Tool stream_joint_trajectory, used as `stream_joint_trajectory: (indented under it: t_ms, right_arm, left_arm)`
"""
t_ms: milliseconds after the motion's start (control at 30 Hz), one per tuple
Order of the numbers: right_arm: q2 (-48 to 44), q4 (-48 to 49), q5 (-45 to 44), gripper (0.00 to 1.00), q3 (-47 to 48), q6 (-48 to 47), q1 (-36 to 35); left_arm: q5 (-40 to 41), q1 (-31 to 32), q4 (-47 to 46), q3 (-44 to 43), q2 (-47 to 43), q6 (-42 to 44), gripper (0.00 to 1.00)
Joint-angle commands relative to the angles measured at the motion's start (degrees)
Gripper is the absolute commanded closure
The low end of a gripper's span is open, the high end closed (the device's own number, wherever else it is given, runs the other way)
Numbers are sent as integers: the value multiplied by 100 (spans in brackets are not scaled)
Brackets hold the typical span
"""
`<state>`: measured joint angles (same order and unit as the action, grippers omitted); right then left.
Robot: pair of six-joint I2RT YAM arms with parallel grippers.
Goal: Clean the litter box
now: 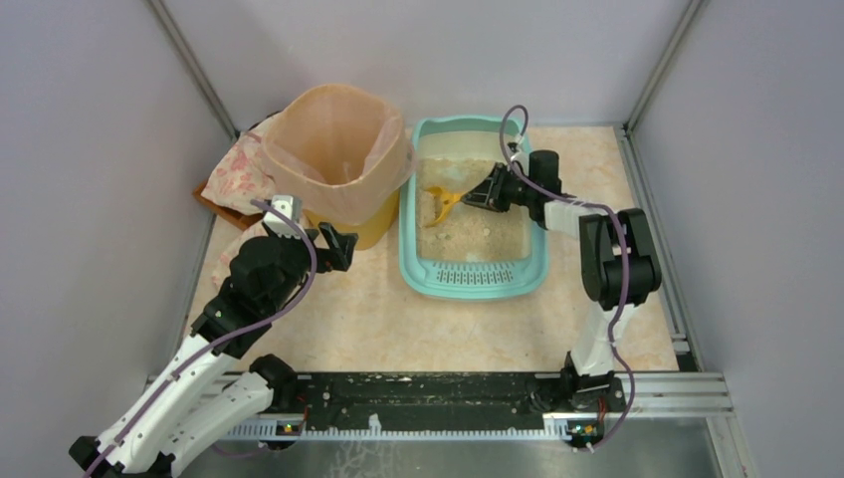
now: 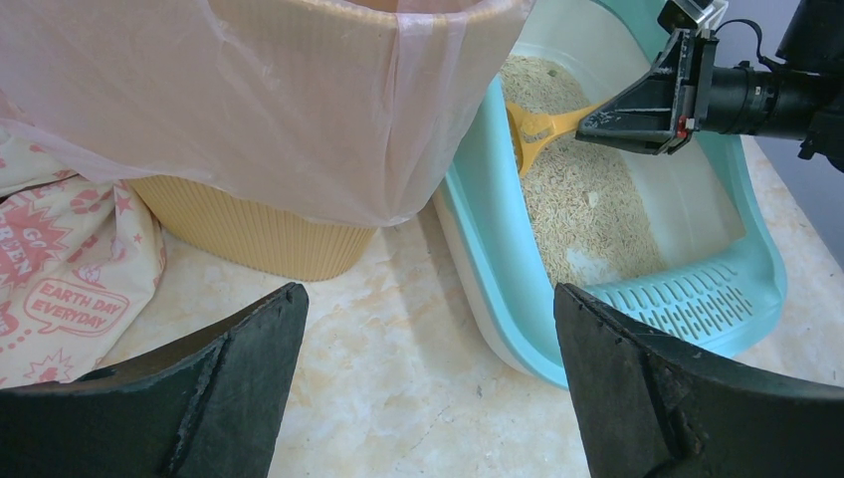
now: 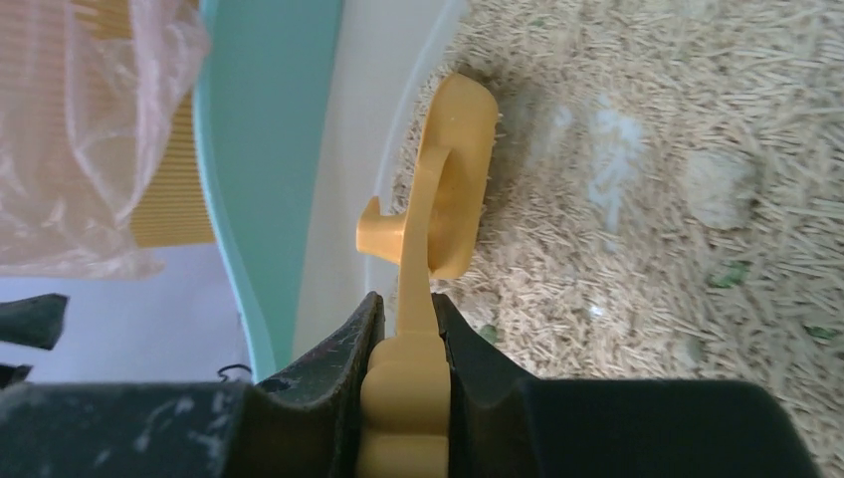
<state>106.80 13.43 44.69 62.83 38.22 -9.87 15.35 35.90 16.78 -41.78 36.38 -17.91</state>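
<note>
Two arms work the litter box (image 1: 410, 261), mid-table beside the lined bin (image 1: 374, 232): right gripper (image 3: 403, 304) clamped on the handle of the light, stiff scoop (image 3: 453, 149), left gripper (image 2: 428, 299) with jaws apart; the litter-laden rigid tray looks best held by its rim

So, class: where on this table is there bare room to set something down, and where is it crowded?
Free: the tabletop between the grille end of the litter box and the base rail. Crowded: the far left, where bin, printed cloth and left gripper bunch, with bin and litter box close together.
</note>
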Motion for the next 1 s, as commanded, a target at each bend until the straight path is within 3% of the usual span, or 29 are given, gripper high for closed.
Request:
stream_joint_trajectory:
  t_ms: [0,267,967]
  right_arm:
    - [-45,1060,976,100,-235,902,-5]
    - [-123,2212,1270,100,-567,1795,149]
    - [-1069,1047,927,100,-505,1240,273]
  left_arm:
    - [-72,-3,-51,-32,-34,25,1]
    - [-107,-2,-61,-32,-39,20,1]
    - [-189,1,-60,-45,-74,42,1]
